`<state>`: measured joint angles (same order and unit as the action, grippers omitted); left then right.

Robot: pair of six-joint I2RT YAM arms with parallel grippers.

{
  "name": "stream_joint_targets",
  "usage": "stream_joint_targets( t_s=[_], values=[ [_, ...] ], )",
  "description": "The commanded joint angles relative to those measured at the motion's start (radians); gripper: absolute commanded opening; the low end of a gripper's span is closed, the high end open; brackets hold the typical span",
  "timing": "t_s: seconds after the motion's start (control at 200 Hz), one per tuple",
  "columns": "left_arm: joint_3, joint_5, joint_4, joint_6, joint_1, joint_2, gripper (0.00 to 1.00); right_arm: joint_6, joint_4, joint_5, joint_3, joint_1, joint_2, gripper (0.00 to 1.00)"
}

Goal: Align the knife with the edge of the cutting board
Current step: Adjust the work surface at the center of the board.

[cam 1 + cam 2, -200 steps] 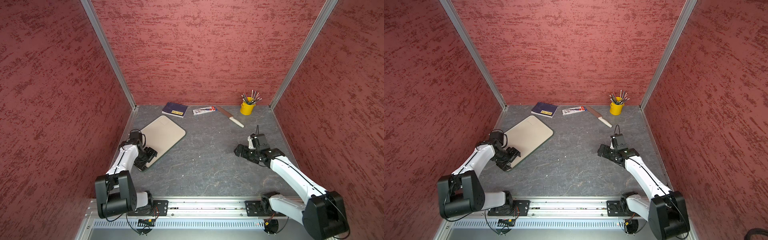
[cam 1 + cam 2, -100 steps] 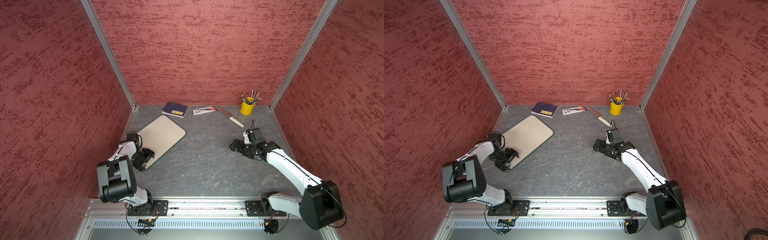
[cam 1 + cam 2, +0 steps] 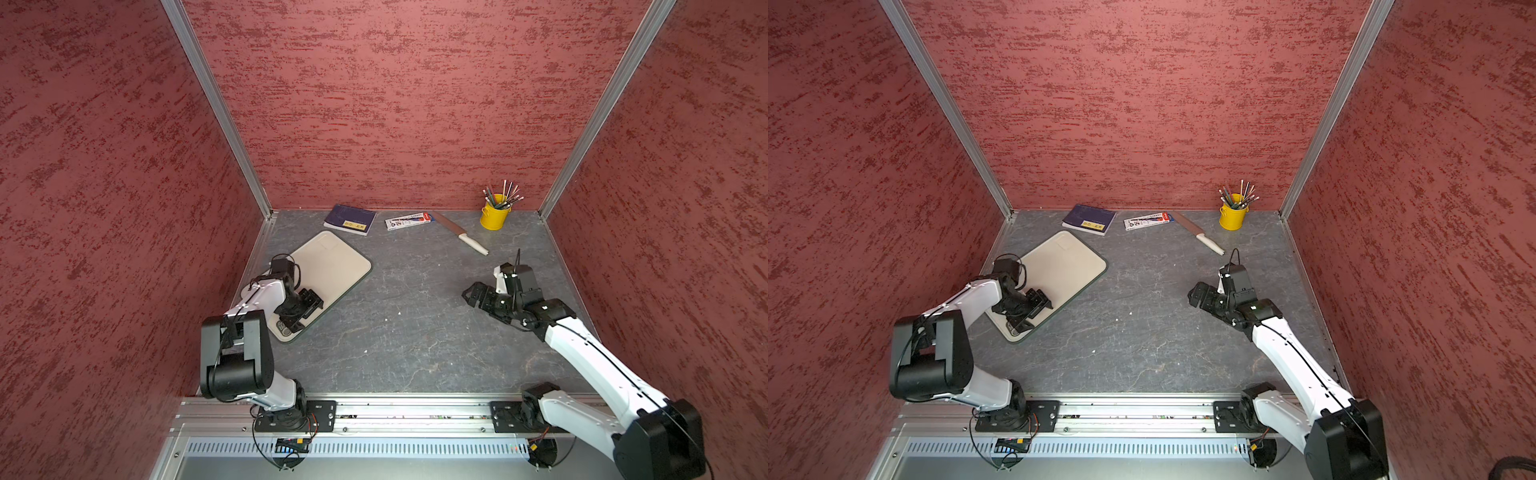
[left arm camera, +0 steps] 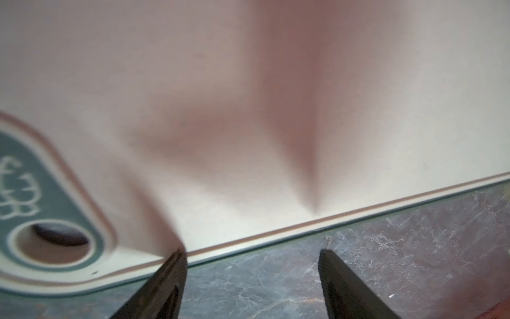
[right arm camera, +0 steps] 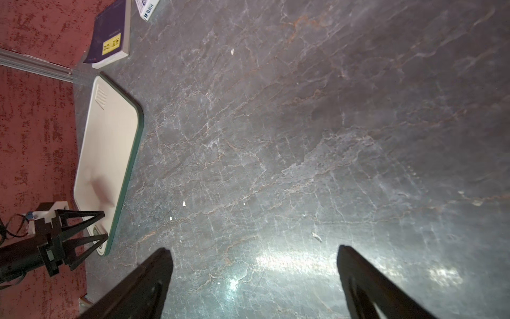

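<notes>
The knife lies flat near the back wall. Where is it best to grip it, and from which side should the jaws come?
Probably best: grip the knife by its slim off-white handle, coming down from above with the jaws across it. It lies flat, and the handle end points toward the open right gripper, while the blade ends close to the printed packet.

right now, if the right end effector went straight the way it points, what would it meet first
Probably the table: it fills the view ahead of the right end effector, nothing between. The cutting board lies off to one side; depth unclear.
</notes>
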<state>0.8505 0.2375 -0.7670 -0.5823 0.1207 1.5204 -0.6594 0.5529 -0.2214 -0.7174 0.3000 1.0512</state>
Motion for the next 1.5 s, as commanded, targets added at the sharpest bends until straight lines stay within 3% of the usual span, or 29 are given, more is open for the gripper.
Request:
stream_joint_targets(
  t_s=[0.0,0.195,0.421,0.621,0.862,0.957,1.177,1.493],
  values=[
    [-0.047,0.043,-0.046,-0.026,-0.087,0.034,0.78,-0.012,-0.038,0.008,0.04,0.008,0.001,0.98],
    [-0.016,0.009,-0.077,-0.044,-0.094,-0.028,0.78,0.007,-0.074,-0.022,-0.011,0.008,0.09,0.98],
    [0.133,0.008,-0.13,-0.006,0.074,-0.05,0.78,0.047,-0.1,-0.107,-0.252,0.041,0.381,0.98],
    [0.155,0.009,-0.138,-0.04,0.103,-0.027,0.78,0.152,0.087,-0.134,-0.75,0.178,0.822,0.98],
    [0.061,0.001,-0.123,-0.071,0.128,-0.055,0.78,0.196,0.469,0.068,-1.57,0.301,1.384,0.97],
    [0.056,0.016,-0.136,-0.078,0.123,-0.052,0.78,0.172,0.525,0.139,-1.773,0.324,1.528,0.97],
    [0.062,0.021,-0.163,-0.047,0.123,-0.082,0.79,0.19,0.427,0.297,-1.802,0.383,1.596,0.98],
    [0.122,-0.015,-0.222,0.043,0.161,-0.058,0.81,0.293,0.449,0.529,-1.856,0.445,1.699,0.98]
  ],
)
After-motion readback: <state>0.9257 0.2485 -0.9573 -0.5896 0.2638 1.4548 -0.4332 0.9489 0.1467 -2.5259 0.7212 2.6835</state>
